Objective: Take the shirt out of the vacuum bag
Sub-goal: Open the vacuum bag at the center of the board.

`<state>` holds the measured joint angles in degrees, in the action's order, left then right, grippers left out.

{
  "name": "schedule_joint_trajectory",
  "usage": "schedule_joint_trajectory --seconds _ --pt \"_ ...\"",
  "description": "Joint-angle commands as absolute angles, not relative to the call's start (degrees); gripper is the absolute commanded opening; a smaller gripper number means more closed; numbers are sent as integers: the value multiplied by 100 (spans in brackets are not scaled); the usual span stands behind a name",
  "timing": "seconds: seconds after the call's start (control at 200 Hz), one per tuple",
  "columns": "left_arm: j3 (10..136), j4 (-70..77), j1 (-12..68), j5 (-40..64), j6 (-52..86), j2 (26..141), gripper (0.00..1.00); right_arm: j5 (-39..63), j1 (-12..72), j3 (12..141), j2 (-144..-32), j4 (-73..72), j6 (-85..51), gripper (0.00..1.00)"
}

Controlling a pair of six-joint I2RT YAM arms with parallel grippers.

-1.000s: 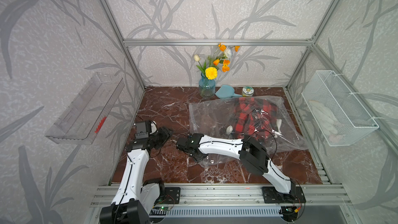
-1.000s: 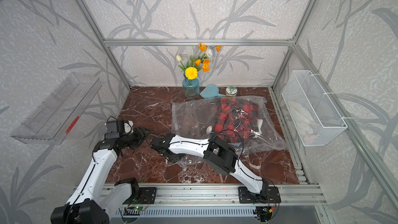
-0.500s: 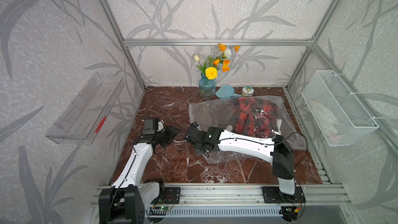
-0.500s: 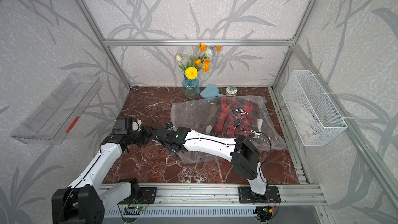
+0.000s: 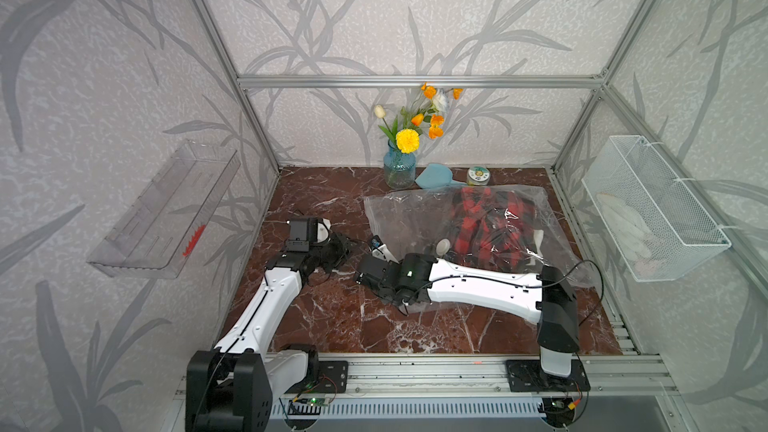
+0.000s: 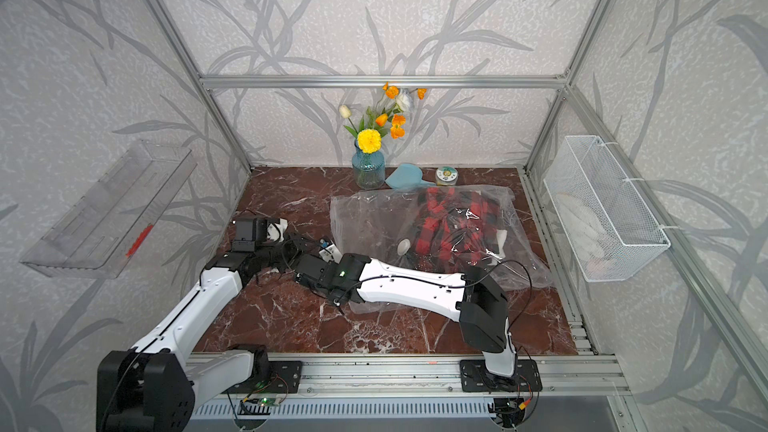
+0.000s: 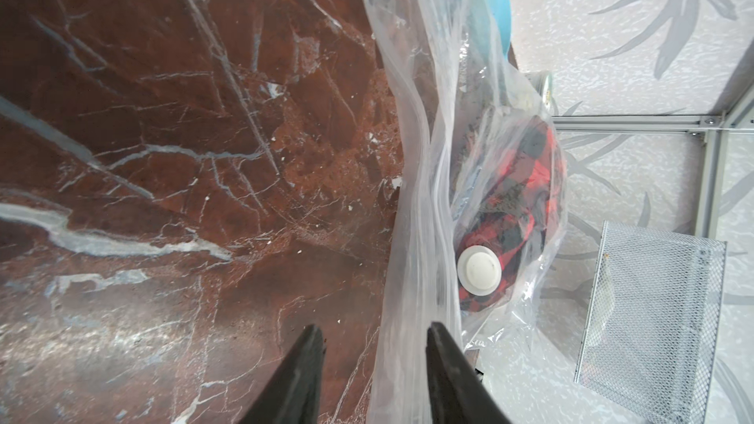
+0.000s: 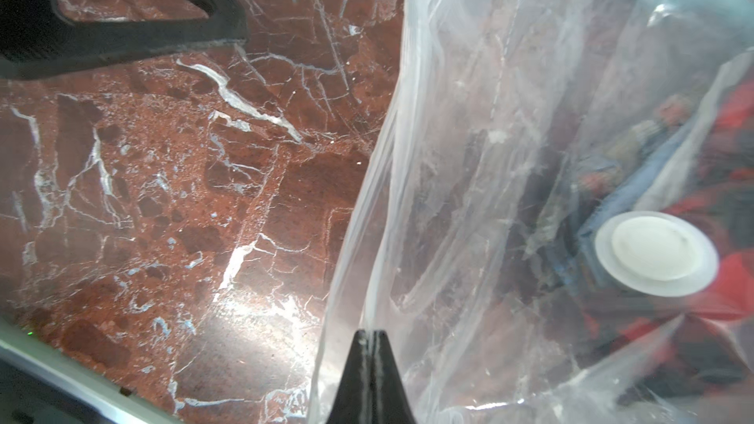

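Observation:
The vacuum bag [image 5: 415,218] [image 6: 374,218] lies clear and crinkled on the marble table, its white valve [image 5: 443,247] [image 7: 478,267] [image 8: 653,254] facing up. The red-and-black plaid shirt [image 5: 490,222] [image 6: 453,222] is bunched inside its right half. My right gripper [image 8: 370,334] is shut on the bag's left edge; in the top views its fingertips are hidden under the right arm [image 5: 478,288]. My left gripper [image 7: 374,327] [image 5: 347,245] is just left of that edge. Its jaws stand apart, with a fold of the bag's edge between them.
A blue vase of flowers [image 5: 399,168], a light blue object [image 5: 434,174] and a round tin [image 5: 478,175] stand behind the bag. A wire basket [image 5: 652,209] hangs on the right wall and a clear shelf [image 5: 166,209] on the left wall. The frame rail [image 5: 415,367] runs along the front.
My left gripper has moved right to the bag's edge and its jaws have narrowed. My right arm's elbow has swung out to the right, its gripper still shut on the bag.

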<state>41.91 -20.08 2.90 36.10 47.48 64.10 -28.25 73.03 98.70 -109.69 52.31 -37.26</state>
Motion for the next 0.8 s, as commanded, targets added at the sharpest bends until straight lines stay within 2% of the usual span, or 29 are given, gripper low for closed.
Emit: schedule_joint_trajectory --seconds 0.0,0.155,0.475,0.795 --pt "4174 -1822 353 3635 4822 6538 40 -3843 7437 10466 -11142 5822 -3452 0" --pt "4038 -1077 404 3499 5099 7058 40 -4025 7511 11007 -11430 6312 -3351 0" --pt "4591 232 659 3580 5763 8200 40 -3492 7527 10222 -10741 5746 -3410 0" --pt "4952 786 1040 3958 6075 8956 37 -3248 7525 9781 -10367 5522 -3487 0"
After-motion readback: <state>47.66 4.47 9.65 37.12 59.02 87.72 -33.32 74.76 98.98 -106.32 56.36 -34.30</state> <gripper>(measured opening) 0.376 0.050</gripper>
